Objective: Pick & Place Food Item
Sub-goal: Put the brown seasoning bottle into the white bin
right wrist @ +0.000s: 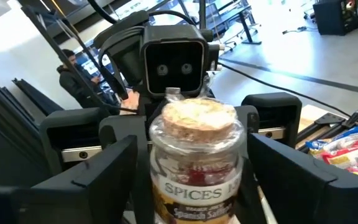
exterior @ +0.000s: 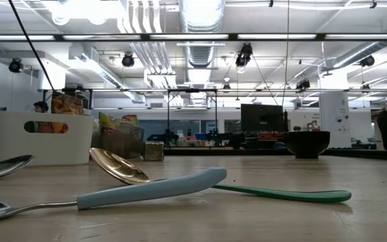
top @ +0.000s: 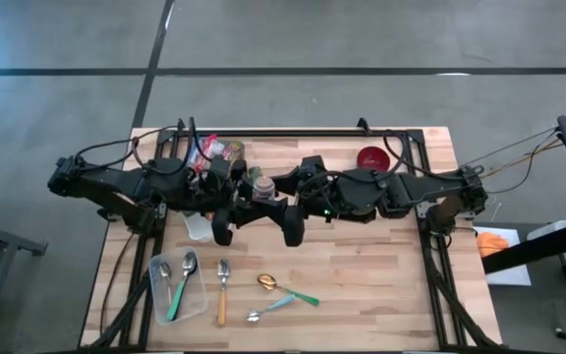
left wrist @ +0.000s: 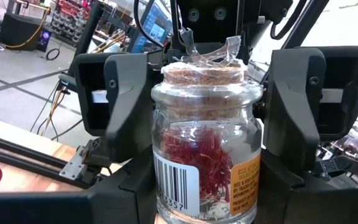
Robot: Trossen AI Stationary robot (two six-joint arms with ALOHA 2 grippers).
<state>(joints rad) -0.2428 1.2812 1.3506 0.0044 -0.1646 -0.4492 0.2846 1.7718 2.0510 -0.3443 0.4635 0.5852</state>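
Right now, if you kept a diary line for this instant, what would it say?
phase: handover mid-air | item: saffron jar | left gripper: gripping jar | right gripper: fingers either side of jar, grip unclear

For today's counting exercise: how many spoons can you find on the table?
5. Two lie in the clear tray: a silver spoon and a green-handled spoon. Beside it, a wooden-handled spoon, then a gold spoon and a blue-handled spoon.

Your high camera looks straight down on the whole desk (top: 362,265) and both arms. Your low camera sits at desk-top height, facing level across into the room, spoons close before it. Each wrist camera faces the other arm at close range; both share the spice jar (left wrist: 205,146) between them, also seen from overhead.
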